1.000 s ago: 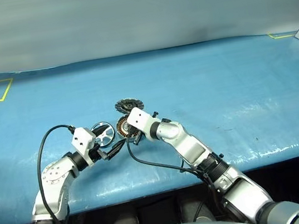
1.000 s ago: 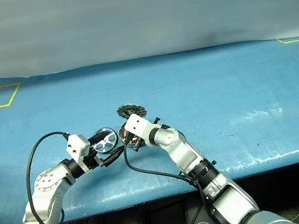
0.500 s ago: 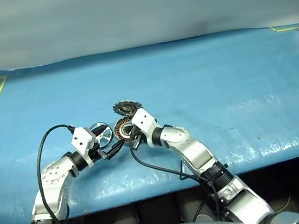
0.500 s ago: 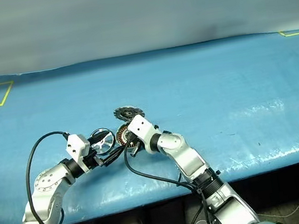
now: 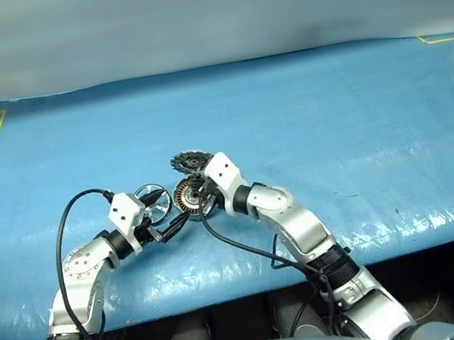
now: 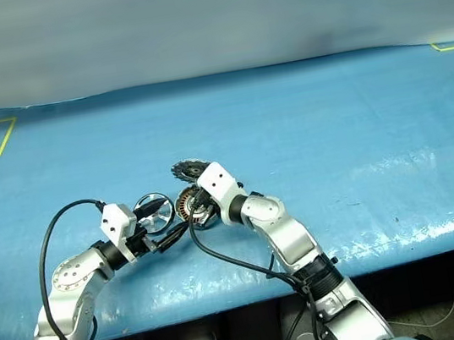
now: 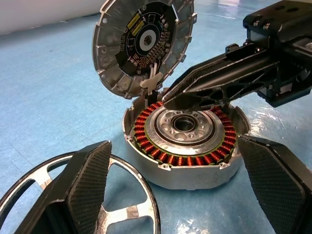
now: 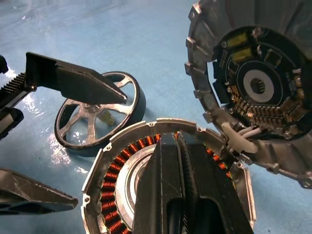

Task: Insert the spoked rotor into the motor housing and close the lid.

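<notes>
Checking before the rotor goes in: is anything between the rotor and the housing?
Yes. The shut right gripper reaches over the housing. The rotor lies beside it on the table.

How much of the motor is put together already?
Not much yet. The lid stands tipped up, so the motor housing is open with its copper coils showing. The spoked rotor lies on the blue table beside it. The left claw is open, the right claw shut, holding nothing. Putting in the rotor and closing the lid remain.
</notes>
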`<state>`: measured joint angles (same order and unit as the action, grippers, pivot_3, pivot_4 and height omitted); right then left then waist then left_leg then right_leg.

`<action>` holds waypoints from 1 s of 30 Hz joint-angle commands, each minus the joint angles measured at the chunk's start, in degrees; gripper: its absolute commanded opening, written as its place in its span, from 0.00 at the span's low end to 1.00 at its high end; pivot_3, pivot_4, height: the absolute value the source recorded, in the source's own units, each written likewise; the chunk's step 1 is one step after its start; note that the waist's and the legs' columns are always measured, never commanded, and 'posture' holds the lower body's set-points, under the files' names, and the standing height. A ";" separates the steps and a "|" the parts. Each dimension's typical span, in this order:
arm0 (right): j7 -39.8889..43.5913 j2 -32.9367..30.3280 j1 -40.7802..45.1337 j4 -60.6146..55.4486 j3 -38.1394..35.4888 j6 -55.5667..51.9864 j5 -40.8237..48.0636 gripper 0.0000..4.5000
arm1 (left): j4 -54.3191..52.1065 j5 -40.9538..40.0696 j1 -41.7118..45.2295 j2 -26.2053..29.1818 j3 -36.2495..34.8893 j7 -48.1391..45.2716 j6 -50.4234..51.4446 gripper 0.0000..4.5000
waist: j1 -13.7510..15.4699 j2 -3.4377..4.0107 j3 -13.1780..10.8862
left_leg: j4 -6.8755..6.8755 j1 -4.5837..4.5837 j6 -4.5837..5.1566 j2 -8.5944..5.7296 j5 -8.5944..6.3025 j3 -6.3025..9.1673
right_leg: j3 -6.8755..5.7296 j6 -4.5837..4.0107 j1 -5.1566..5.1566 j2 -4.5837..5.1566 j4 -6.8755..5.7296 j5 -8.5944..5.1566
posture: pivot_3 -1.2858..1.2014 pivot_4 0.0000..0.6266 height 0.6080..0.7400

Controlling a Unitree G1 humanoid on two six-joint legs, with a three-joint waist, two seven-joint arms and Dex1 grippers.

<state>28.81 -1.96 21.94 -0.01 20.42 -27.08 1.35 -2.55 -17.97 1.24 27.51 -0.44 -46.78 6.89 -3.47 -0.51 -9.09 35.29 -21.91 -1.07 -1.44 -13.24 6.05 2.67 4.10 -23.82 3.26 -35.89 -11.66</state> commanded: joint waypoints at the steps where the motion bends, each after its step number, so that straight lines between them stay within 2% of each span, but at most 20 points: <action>1: 0.10 -0.51 0.16 -3.38 0.72 -0.78 -0.09 0.02 | -0.74 -0.29 0.04 0.54 -0.78 -0.36 -0.49 1.00 | 0.00 0.00 0.00 | 0.01 0.00 0.00 0.00 0.00 0.00 | 0.00 0.00 0.01 0.00 0.00 0.00 | 0.52 0.24 1.00; 30: -1.35 -2.62 -0.37 1.72 3.56 -1.83 -3.19 0.02 | -0.75 -0.01 0.32 0.66 -0.89 0.00 -0.47 1.00 | 0.01 0.00 0.01 | 0.28 0.01 0.00 0.00 0.00 -0.01 | 0.00 0.10 0.12 -0.01 -0.07 0.06 | 0.52 0.24 1.00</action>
<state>27.50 -4.37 21.39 1.09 23.22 -28.39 -1.18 -2.55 -17.95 1.19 27.60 -0.44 -46.75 6.91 -3.46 -0.52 -9.08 35.58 -21.90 -1.07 -1.44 -13.24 6.04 2.66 4.21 -23.70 3.25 -35.97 -11.60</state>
